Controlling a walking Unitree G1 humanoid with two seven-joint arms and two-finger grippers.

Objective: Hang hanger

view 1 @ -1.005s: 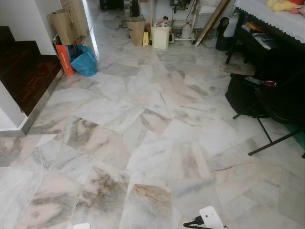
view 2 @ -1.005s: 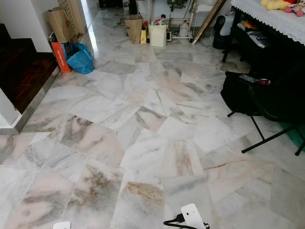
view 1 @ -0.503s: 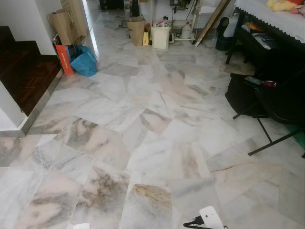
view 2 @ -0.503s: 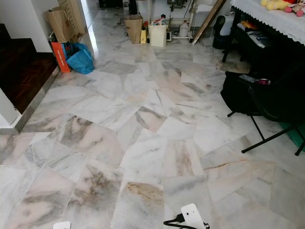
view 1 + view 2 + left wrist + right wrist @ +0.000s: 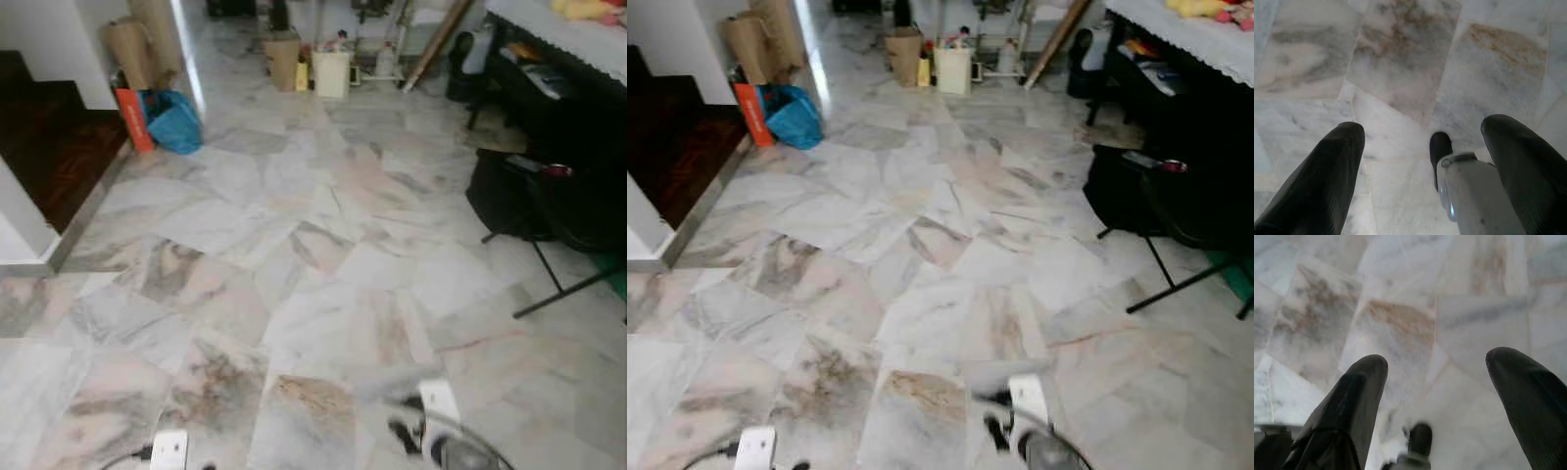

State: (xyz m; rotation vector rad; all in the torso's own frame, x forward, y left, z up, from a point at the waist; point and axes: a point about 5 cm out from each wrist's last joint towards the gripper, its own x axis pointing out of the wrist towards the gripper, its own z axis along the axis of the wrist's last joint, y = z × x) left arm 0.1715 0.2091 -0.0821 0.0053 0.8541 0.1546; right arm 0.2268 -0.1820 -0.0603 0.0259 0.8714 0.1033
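Pale marble floor (image 5: 313,294) lies before me. At the bottom edge of the left eye view are the white wrist parts of my left arm (image 5: 168,448) and right arm (image 5: 438,406), both blurred. My left gripper (image 5: 1422,127) hangs open over the tiles, its two black fingers (image 5: 1327,181) wide apart. A silver leg part and black foot (image 5: 1441,147) show between them. My right gripper (image 5: 1439,360) is open too, fingers (image 5: 1356,401) spread above the floor, holding nothing.
A dark wooden step (image 5: 49,147) and wall corner (image 5: 20,225) are at the left. A blue bag (image 5: 176,122), orange box (image 5: 130,119), paper bags and a white bin (image 5: 331,73) stand further off. Black bag on a folding stand (image 5: 509,191) and a dark table (image 5: 578,88) at right.
Both arms' white wrist parts have come further up into the bottom of the eye views, and the picture has gone blurred. The room's things keep their places.
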